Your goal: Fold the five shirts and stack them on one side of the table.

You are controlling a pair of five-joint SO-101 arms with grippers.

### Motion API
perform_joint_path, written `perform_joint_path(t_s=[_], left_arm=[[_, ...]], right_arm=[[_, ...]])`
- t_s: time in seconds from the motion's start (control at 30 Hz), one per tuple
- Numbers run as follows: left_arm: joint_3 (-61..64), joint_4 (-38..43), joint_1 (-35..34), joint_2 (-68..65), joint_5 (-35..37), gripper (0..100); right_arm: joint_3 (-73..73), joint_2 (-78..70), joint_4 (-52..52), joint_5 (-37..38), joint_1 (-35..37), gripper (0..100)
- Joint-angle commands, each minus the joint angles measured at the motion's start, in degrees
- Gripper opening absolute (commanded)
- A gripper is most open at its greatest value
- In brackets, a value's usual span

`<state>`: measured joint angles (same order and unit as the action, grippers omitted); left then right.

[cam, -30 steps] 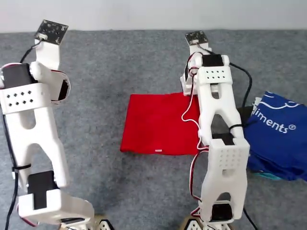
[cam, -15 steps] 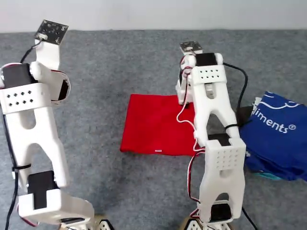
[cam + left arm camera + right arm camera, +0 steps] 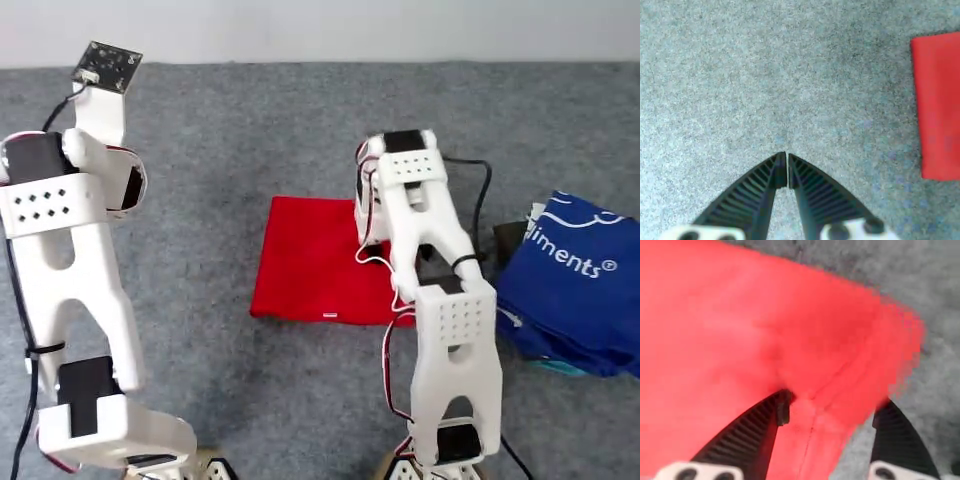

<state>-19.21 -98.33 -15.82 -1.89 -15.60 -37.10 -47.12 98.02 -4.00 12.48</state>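
soft, even light falls from above onto the grey table (image 3: 220,180). in the high view the 2 white arms, the left arm (image 3: 70,250) and the right arm (image 3: 445,320), throw only faint shadows close beneath them. the left wrist view is bright, the table's grain clear around the left gripper (image 3: 788,159). the right wrist view is blurred: the red shirt (image 3: 715,330) has a smeared edge, perhaps too near to focus, and the dark fingers (image 3: 757,432) of the right gripper (image 3: 832,412) look soft.
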Motion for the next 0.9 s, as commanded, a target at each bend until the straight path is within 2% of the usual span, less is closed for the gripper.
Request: perform_joint_path(t_s=[0.0, 0.07, 0.23, 0.4, 0.53, 0.77, 0.87], left_arm=[[-0.13, -0.35, -0.35, 0.79, 0.0, 1], [-0.13, -0.35, -0.35, 0.79, 0.0, 1], [-0.13, -0.35, -0.35, 0.79, 0.0, 1], [-0.22, -0.35, -0.35, 0.79, 0.0, 1], [-0.4, -0.35, -0.35, 0.79, 0.0, 1], [-0.4, -0.35, -0.26, 0.88, 0.0, 1], [-0.4, -0.18, 0.0, 0.88, 0.0, 1]], right_arm=[[-0.18, -2.15, -1.01, -0.62, 0.84, 26.5], [-0.26, -3.91, -1.1, -0.62, 1.27, 21.3], [-0.26, -4.35, -0.48, -0.62, 1.89, 0.1], [-0.26, 0.22, 0.92, 1.93, -0.22, 1.1], [-0.26, 3.56, 2.51, 15.47, -3.74, 0.9], [-1.49, 5.14, -0.92, 50.11, -11.21, 0.9], [-6.42, 4.62, -1.36, 59.25, -11.38, 0.9]])
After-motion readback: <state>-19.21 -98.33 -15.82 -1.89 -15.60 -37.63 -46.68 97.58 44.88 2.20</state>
